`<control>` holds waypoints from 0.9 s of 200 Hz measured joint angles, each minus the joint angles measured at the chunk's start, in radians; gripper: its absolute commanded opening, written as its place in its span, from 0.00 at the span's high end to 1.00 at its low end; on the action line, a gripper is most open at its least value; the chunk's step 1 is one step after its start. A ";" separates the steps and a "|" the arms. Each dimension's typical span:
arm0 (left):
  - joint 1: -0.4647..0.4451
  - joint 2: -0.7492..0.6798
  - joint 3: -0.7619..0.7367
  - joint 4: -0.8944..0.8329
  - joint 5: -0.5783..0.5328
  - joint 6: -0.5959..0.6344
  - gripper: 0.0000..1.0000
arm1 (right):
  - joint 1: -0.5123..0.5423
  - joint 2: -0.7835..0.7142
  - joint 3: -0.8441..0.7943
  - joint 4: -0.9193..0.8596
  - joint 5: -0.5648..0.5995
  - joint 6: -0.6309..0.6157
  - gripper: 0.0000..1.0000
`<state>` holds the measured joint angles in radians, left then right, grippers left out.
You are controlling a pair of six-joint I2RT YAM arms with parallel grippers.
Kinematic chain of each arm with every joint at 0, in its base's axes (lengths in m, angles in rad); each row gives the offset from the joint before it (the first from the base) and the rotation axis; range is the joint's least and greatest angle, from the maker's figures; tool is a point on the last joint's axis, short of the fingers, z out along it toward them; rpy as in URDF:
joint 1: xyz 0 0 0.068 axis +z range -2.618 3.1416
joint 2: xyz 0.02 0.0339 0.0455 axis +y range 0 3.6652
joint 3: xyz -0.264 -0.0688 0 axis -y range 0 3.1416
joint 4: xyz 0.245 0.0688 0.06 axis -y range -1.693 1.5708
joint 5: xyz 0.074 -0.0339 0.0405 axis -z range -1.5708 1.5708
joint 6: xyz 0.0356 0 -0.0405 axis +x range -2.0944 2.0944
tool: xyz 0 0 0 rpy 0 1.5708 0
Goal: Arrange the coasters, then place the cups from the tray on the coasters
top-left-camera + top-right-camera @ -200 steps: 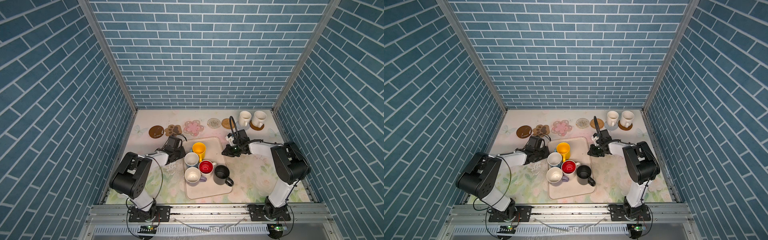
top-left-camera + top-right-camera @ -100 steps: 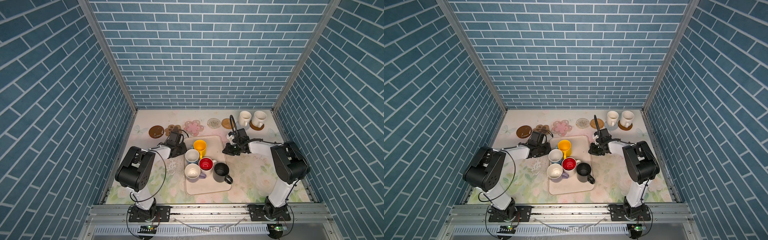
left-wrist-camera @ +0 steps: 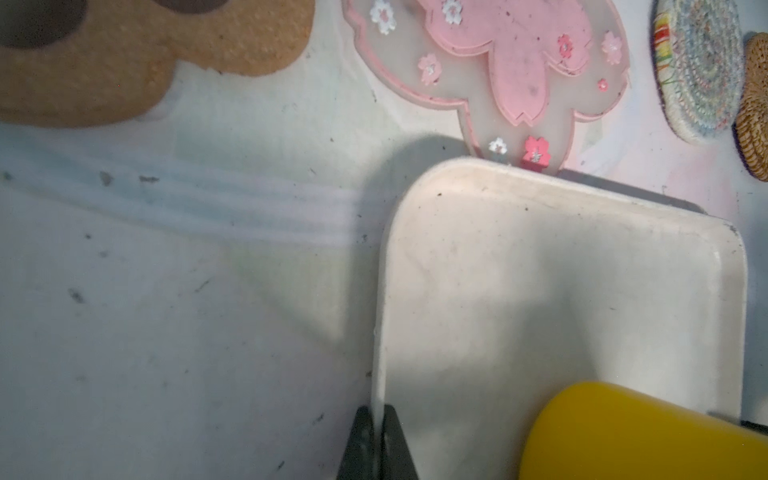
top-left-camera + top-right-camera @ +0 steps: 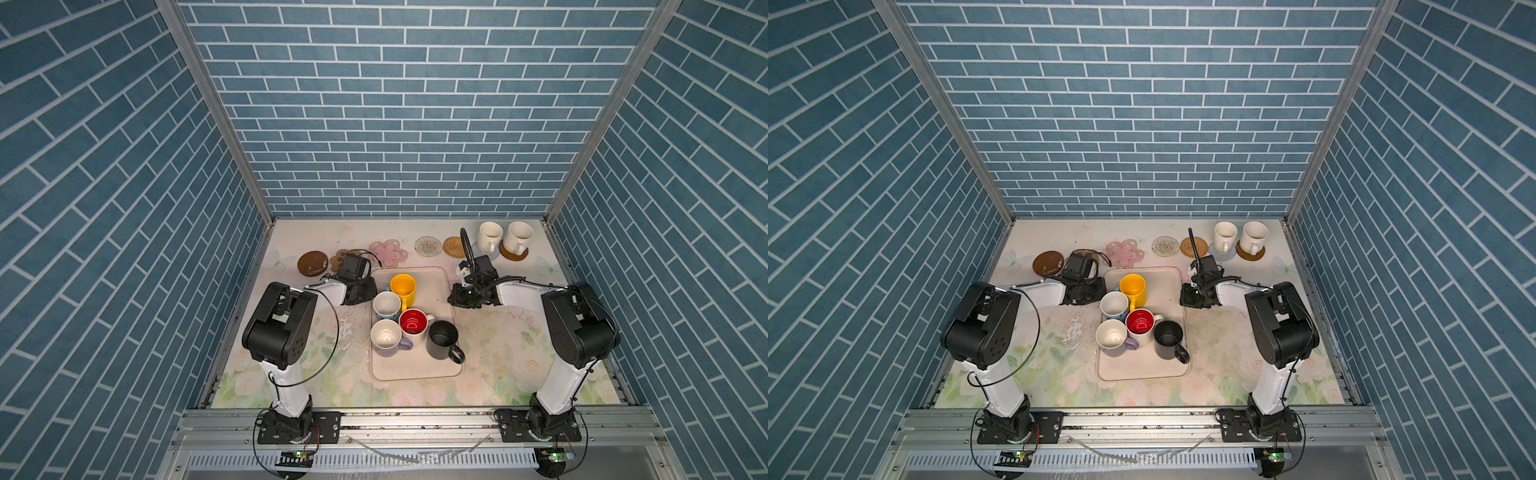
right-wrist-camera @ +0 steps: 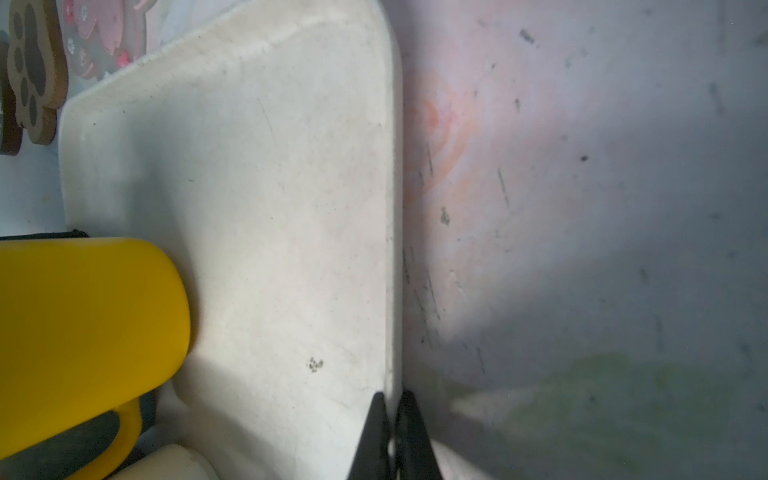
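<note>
The cream tray [image 4: 415,373] lies mid-table, and its far edge touches the pink flower coaster [image 3: 511,62]. My left gripper [image 3: 377,415] is shut on its left rim and my right gripper [image 5: 392,400] is shut on its right rim. On the tray stand the yellow cup [image 4: 404,286], light blue cup [image 4: 386,305], red-inside cup [image 4: 412,322], lavender cup [image 4: 386,337] and black cup [image 4: 442,338]. Along the back lie a brown disc [image 4: 312,263], a paw coaster [image 4: 337,257], a grey-white woven round [image 4: 428,246] and a rattan round [image 4: 453,246]. Two cream cups [image 4: 488,235] [image 4: 518,236] stand on coasters at the back right.
Blue brick walls close in the back and both sides. The left wrist camera body [image 4: 355,266] hangs over part of the paw coaster. The flowered tablecloth [image 4: 519,365] shows bare in front of and to the right of the tray.
Both grippers, still shut on the tray's rims, have slid the tray with its cups a little toward the back wall, up to the pink flower coaster.
</note>
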<state>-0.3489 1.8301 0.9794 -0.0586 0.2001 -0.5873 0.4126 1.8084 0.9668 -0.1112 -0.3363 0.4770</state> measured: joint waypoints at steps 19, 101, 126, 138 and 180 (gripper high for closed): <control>0.001 0.000 0.000 0.000 0.002 0.000 1.00 | 0.000 0.000 0.001 0.000 0.003 0.002 1.00; -0.007 -0.064 -0.043 -0.002 -0.013 -0.033 0.41 | 0.008 -0.026 0.001 -0.016 0.060 -0.008 0.74; -0.005 -0.130 -0.081 -0.051 -0.046 -0.032 0.25 | 0.004 -0.081 0.001 -0.047 0.108 -0.014 0.58; -0.005 -0.174 -0.095 -0.074 -0.065 -0.031 0.15 | 0.002 -0.116 0.001 -0.064 0.125 -0.018 0.52; -0.006 -0.374 -0.142 -0.128 -0.108 -0.029 0.01 | 0.011 -0.230 0.008 -0.144 0.172 -0.034 0.40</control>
<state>-0.3550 1.4559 0.8371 -0.1867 0.0917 -0.6159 0.4236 1.5784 0.9752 -0.2550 -0.1646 0.4427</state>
